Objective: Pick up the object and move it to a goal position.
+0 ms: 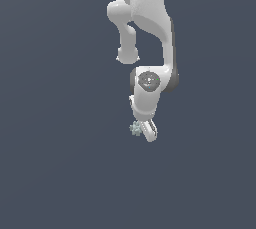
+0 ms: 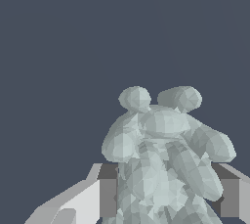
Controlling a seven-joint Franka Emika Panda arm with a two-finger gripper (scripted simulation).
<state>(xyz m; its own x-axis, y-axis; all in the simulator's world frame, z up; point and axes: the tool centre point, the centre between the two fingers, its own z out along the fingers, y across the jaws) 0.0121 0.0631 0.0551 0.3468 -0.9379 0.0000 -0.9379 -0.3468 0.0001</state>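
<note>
The object (image 2: 161, 154) is a pale grey-green knobbly cluster. In the wrist view it fills the space between my two fingers (image 2: 105, 193), whose dark pads press against its sides. In the exterior view the object (image 1: 135, 128) pokes out on the exterior view's left of my white gripper (image 1: 145, 131), just below the wrist. The gripper is shut on the object. The fingertips are mostly hidden behind the hand in the exterior view.
A plain dark blue-grey surface (image 1: 60, 163) spreads all around the arm. The white arm (image 1: 150, 18) comes down from the upper middle of the exterior view. No other objects show.
</note>
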